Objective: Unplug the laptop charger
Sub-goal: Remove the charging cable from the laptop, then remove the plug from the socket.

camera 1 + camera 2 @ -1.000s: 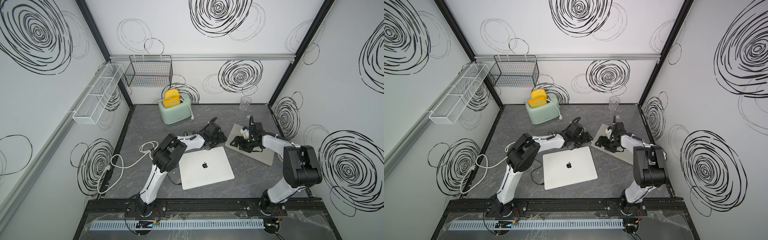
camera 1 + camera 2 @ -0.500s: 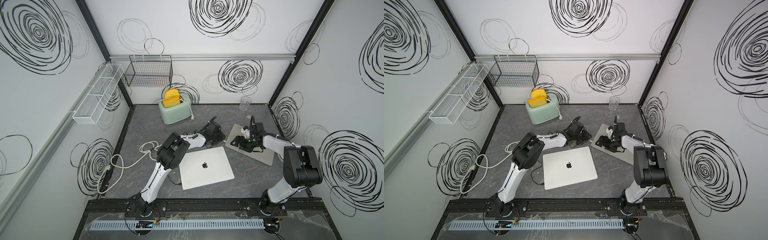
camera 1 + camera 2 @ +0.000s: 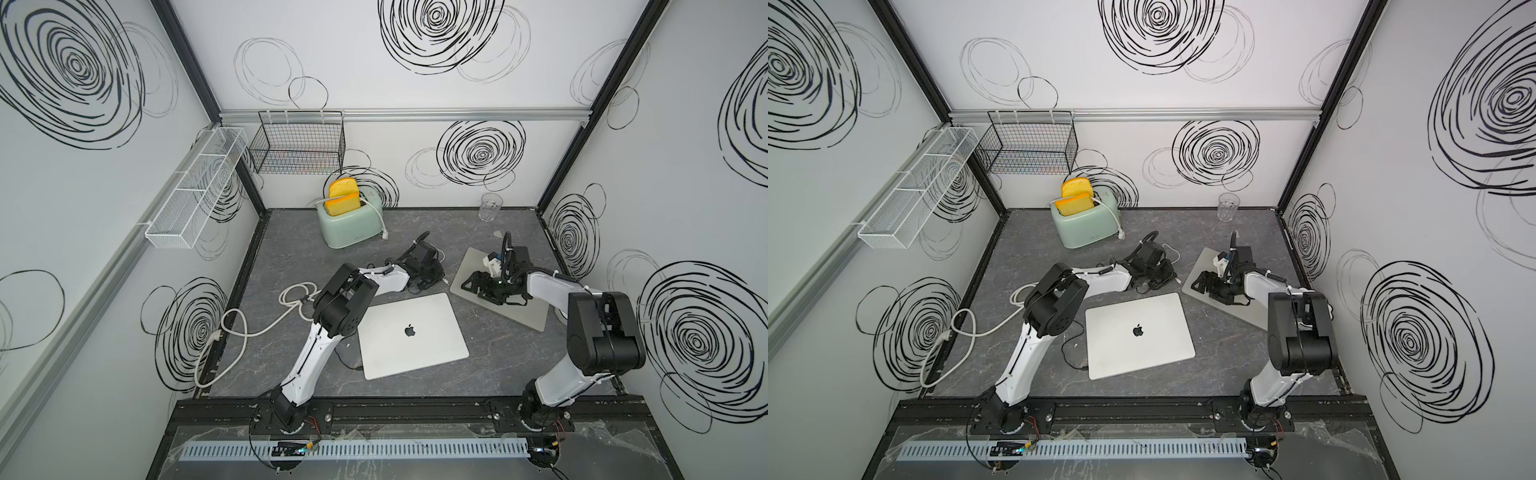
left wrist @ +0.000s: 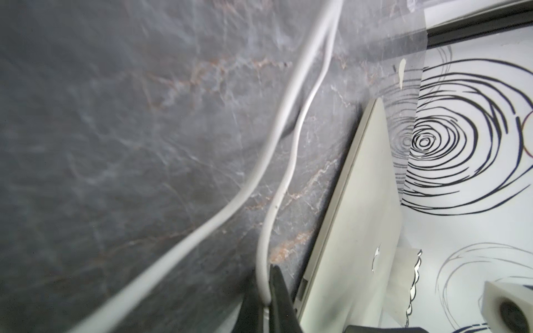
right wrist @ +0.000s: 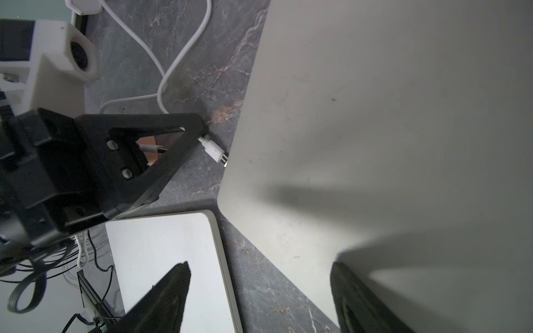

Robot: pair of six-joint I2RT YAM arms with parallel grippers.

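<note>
**Left gripper clamped on charger cable beside grey laptop**

The grey marbled table (image 3: 519, 361) sat inside white walls covered in black scribbled swirls, and two arms reached in from the near rail. In both top views a closed silver laptop (image 3: 432, 349) lay mid-table. Its lid carried a black Apple logo (image 3: 409, 330), and no lettering could be read anywhere. A grey laptop (image 3: 519, 313), also closed, lay at an angle near the right wall. The left wrist view caught a small mirror-finish logo (image 4: 375, 256) on its lid. A mint-green toaster (image 3: 353, 232) holding two yellow slices stood at the back, with a clear glass (image 3: 489, 206) further along the same wall. A thick white cord (image 3: 266, 328) looped along the left side.

The right gripper (image 5: 259, 271) was held above the spot where the two laptops' corners came near, one finger over each lid. Its jaws were spread wide with nothing between them.

The left gripper (image 5: 196, 134) lay low at the table just beside the grey laptop's edge. Its jaws were pinched fully together on the thin white charger cable (image 4: 291, 155), just behind the plug (image 5: 215, 150). The plug's metal tip met the grey laptop's side, but whether it sat in the port could not be told.
</note>
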